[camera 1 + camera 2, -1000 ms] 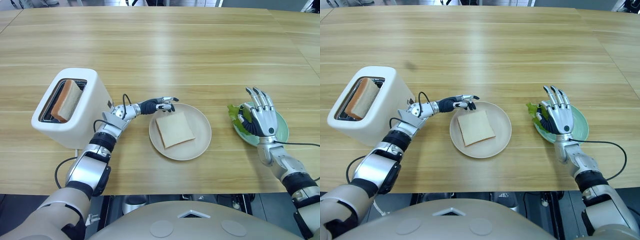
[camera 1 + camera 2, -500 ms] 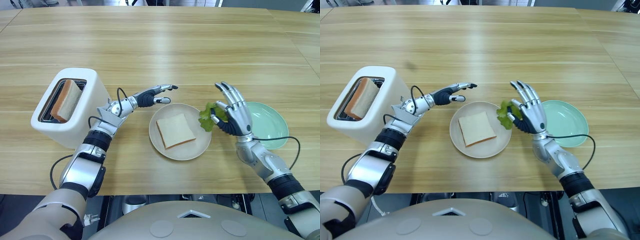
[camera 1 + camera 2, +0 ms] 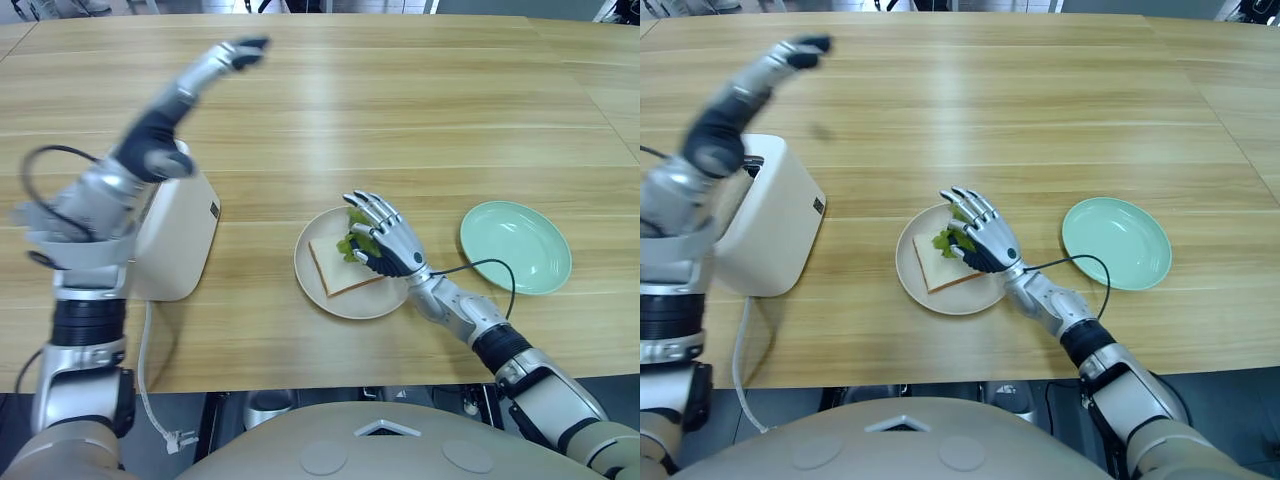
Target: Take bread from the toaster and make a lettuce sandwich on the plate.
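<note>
right hand [image 3: 988, 242] holds lettuce [image 3: 943, 241] on the bread slice [image 3: 931, 273] on the tan plate [image 3: 904, 268].

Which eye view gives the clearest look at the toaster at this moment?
The right eye view. There the toaster shows most of its side wall and a bit of its top beside the left arm. In the left eye view the arm crosses in front of it, leaving little more than a strip of the side wall.

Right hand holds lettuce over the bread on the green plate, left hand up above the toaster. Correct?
No: the bread lies on the beige plate, not the green plate, as the left eye view shows. Right hand holds lettuce over it; left hand is up above the toaster.
</note>
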`<state>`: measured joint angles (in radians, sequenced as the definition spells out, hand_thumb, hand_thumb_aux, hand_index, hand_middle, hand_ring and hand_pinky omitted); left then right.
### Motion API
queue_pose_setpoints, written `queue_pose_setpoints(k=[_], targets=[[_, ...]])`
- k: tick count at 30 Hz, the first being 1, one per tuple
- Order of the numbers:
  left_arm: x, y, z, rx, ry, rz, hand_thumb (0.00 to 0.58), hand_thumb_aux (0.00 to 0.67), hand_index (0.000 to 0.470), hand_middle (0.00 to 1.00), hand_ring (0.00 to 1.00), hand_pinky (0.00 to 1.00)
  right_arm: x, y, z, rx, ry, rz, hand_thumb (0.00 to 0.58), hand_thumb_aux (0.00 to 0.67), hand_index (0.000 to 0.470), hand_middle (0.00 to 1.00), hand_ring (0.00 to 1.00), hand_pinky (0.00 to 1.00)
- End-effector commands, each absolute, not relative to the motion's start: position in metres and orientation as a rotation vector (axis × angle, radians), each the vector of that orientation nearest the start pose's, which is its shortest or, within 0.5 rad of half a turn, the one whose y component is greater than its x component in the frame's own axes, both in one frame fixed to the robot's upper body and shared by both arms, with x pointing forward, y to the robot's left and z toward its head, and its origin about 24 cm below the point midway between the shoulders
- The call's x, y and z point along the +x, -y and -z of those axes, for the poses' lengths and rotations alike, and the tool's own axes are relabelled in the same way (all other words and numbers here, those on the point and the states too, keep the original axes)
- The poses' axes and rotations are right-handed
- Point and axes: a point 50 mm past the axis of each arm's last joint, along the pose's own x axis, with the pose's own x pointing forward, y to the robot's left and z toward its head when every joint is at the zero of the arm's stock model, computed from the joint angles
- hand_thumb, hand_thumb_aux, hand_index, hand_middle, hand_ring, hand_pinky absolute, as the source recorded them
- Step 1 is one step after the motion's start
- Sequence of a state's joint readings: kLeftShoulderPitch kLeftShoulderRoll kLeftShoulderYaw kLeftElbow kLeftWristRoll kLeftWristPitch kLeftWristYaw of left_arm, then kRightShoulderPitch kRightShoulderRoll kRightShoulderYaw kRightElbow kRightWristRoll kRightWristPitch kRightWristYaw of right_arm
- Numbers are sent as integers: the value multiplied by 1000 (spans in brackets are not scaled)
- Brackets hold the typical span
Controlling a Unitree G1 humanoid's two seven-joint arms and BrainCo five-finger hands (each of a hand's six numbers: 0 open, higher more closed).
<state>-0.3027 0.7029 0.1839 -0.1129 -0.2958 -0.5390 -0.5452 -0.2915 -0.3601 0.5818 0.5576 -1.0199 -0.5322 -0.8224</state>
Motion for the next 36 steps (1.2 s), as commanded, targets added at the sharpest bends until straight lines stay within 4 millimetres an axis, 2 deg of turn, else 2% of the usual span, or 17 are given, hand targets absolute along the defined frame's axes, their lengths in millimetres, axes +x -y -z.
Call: queue_pose_setpoints(k=[1,5,10,12,15,19,20,21,22,23,24,28,36], targets=[[231,-255,-258,675,909,424,0,0,0,0,0,0,251,91,0,-1088,780,-393,580,670,460,0,0,0],[211,-291,-278,776,889,273,0,0,0,0,0,0,252,80,7,-1077,762,-447,580,670,460,0,0,0],[207,-326,-276,944,717,119,0,0,0,0,0,0,253,73,15,-1082,747,-491,580,670,460,0,0,0],[211,-338,-264,1121,573,86,0,0,0,0,0,0,253,71,15,-1080,750,-498,580,670,460,0,0,0],[217,-351,-231,1427,312,171,0,0,0,0,0,0,251,70,15,-1079,747,-514,580,670,460,0,0,0],[215,-350,-207,1459,192,332,0,0,0,0,0,0,249,73,15,-1087,734,-541,580,670,460,0,0,0],[214,-348,-205,1450,188,364,0,0,0,0,0,0,249,74,14,-1091,732,-542,572,594,408,0,0,0],[213,-346,-202,1444,179,389,0,0,0,0,0,0,249,74,14,-1094,731,-543,491,407,280,0,0,0],[213,-345,-199,1441,164,411,0,0,0,0,0,0,249,75,14,-1096,730,-543,491,407,280,0,0,0],[212,-346,-195,1439,137,429,0,0,0,0,0,0,249,75,14,-1097,729,-543,148,92,63,0,0,0],[212,-348,-190,1443,110,441,0,0,0,0,0,0,249,75,14,-1099,729,-543,0,0,0,0,0,0],[215,-362,-185,1473,36,397,0,0,0,0,0,0,248,76,13,-1095,731,-535,0,0,0,0,0,0],[216,-377,-195,1514,46,285,0,0,0,0,0,0,246,77,14,-1068,711,-535,0,0,0,0,0,0]])
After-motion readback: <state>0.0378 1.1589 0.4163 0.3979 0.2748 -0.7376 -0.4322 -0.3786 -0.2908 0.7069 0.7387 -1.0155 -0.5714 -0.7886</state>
